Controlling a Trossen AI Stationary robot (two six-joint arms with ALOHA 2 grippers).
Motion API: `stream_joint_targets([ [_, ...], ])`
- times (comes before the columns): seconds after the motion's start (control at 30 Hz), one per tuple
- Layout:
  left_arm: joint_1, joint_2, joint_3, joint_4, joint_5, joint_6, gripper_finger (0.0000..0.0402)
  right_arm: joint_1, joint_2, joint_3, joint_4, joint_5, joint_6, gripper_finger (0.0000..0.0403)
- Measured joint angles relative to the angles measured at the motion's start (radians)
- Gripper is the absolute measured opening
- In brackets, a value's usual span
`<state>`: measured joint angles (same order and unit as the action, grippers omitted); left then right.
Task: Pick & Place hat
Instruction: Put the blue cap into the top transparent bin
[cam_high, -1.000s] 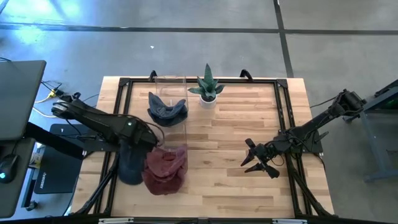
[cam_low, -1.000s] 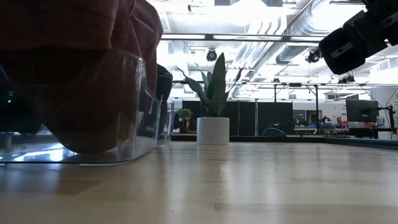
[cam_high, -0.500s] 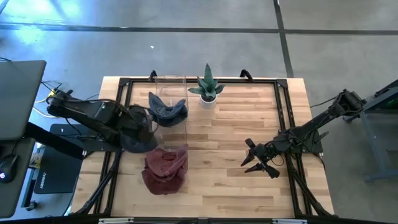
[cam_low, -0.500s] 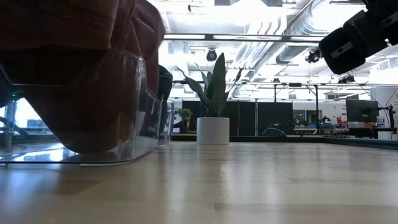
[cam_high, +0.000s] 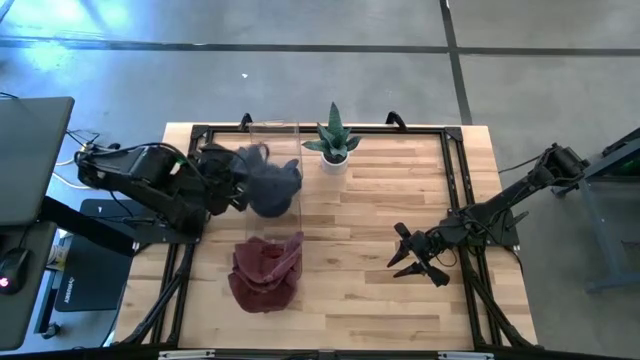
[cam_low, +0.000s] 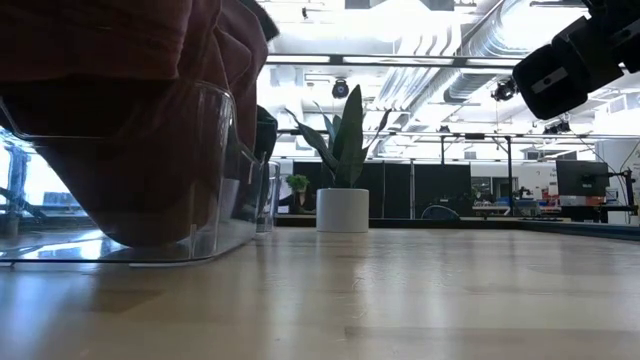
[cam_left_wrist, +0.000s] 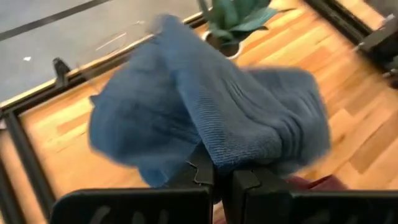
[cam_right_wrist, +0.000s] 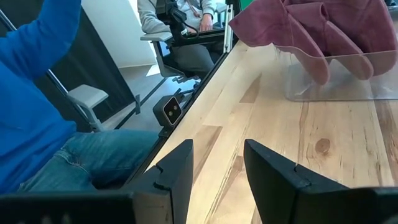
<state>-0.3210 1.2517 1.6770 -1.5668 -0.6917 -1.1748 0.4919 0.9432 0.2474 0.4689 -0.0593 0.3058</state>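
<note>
A blue knit hat (cam_high: 272, 188) (cam_left_wrist: 205, 106) is in my left gripper (cam_high: 238, 185) (cam_left_wrist: 222, 177), which is shut on it. It hangs over the far part of a long clear container (cam_high: 275, 130) (cam_low: 225, 200). A dark red hat (cam_high: 265, 270) (cam_low: 120, 100) (cam_right_wrist: 311, 25) lies bunched in the container's near end. Whether another hat lies under the blue one cannot be told. My right gripper (cam_high: 408, 258) (cam_right_wrist: 217, 168) is open and hovers over bare wood at the table's right. My left gripper pinches a bunched fold of the blue hat's knit (cam_left_wrist: 214, 155) between its two fingers, coming at it from the table's left. The hat is lifted clear and spreads out beyond the fingertips, above the container.
A potted plant in a white pot (cam_high: 335, 150) (cam_low: 342, 210) stands at the far edge, right of the container. A black frame (cam_high: 200, 140) runs around the table. The middle and right of the wood top lie bare. A seated person in blue (cam_right_wrist: 37, 99) is beside the table.
My left gripper, shut on the blue hat, has swung from beside the container's near end, left of the red hat, toward the far edge and to the right. The hat now hangs over the container's far part. The red hat and my right arm have kept still.
</note>
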Motion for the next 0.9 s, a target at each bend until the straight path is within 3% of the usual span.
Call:
stream_joint_targets([
  [0.37, 0.0, 0.221, 0.289, 0.063, -0.008, 0.184, 0.0, 0.0, 0.0, 0.0, 0.001, 0.0, -0.008, 0.0138],
  [0.6, 0.0, 0.37, 0.374, 0.366, -0.088, 0.52, 0.0, 0.0, -0.033, 0.0, -0.018, -0.054, 0.047, 0.0138],
  [0.77, 0.0, 0.49, 0.374, 0.595, -0.167, 0.734, 0.0, 0.0, -0.136, 0.0, -0.201, -0.033, 0.123, 0.0138],
  [0.9, 0.012, 0.615, 0.375, 0.75, -0.253, 0.868, 0.0, 0.0, -0.234, 0.0, -0.441, 0.089, 0.219, 0.0137],
])
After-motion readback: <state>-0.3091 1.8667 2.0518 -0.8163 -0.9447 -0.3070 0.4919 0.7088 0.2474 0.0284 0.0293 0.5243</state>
